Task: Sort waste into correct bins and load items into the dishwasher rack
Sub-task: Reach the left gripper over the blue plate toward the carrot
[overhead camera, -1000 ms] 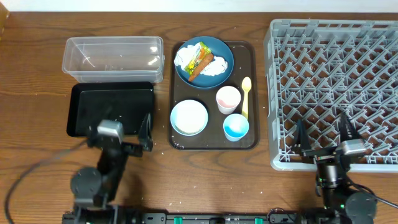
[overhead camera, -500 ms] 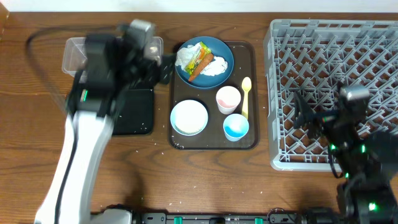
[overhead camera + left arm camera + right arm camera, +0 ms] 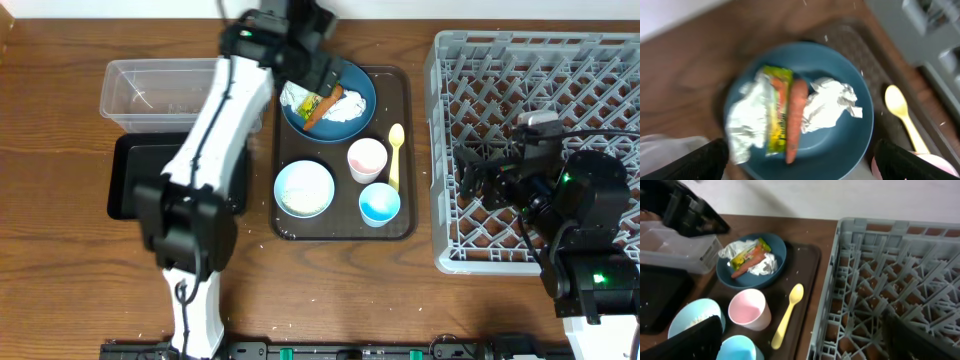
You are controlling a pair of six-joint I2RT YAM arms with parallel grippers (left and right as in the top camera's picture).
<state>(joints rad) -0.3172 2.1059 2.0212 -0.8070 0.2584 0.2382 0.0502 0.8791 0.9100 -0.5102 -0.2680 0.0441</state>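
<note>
The dark blue plate (image 3: 358, 82) sits at the back of the brown serving tray. It holds the crumpled white napkin (image 3: 830, 102), the yellow-green-orange wrapper (image 3: 776, 115) and the orange carrot stick (image 3: 796, 117). My left gripper (image 3: 322, 72) hovers open and empty well above the plate, its fingers (image 3: 800, 160) wide apart. On the tray in front of the plate are the light blue bowl (image 3: 304, 188), pale pink cup (image 3: 366, 158), small light blue cup (image 3: 380, 204) and yellow spoon (image 3: 395, 152). My right gripper (image 3: 472, 178) is open and empty over the grey dishwasher rack (image 3: 540, 60).
The clear tub (image 3: 160, 92) stands at the back left, with the black tray (image 3: 140, 175) in front of it. The brown serving tray (image 3: 405, 100) lies between the bins and the rack. White specks dot the serving tray and table. My left arm reaches across the black tray and the tub.
My left arm swung from over the black tray to above the blue plate. My right arm moved back from the rack's front edge to over the rack's left part.
</note>
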